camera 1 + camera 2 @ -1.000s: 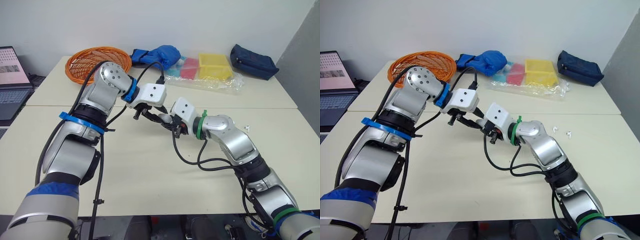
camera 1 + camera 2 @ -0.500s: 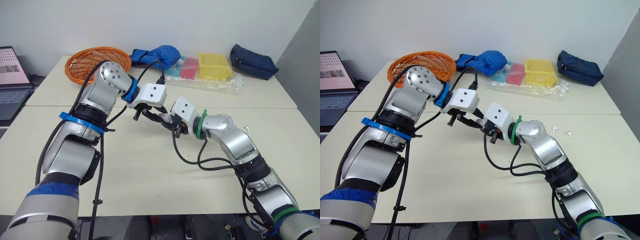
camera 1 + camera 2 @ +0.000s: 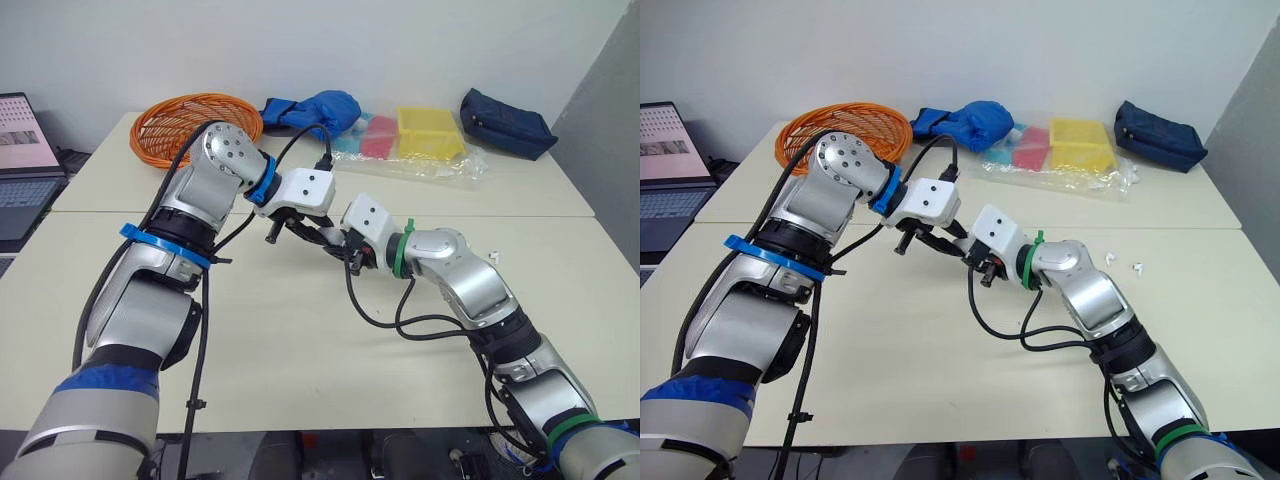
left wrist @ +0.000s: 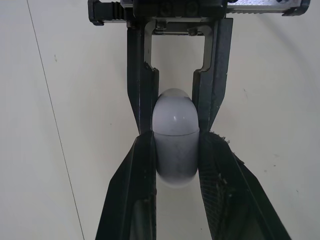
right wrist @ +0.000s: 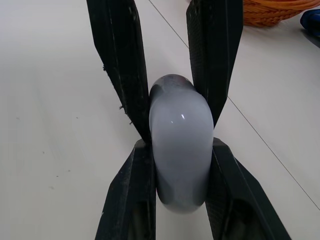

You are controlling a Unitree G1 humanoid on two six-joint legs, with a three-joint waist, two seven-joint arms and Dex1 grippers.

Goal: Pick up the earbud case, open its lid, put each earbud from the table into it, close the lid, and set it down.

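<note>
Earbud case (image 5: 180, 125) held above the worktop (image 3: 300, 340), near its middle, with the lid shut along its seam as far as I can see. I read the left pincer (image 4: 175, 142) clamped on one end of the case and the right pincer (image 5: 181, 150) clamped on the other, the two meeting tip to tip from opposite sides with fingers pressed against the case's flanks. Two small white earbuds (image 3: 1108, 258) lie on the worktop beside the right arm, well apart from the case.
</note>
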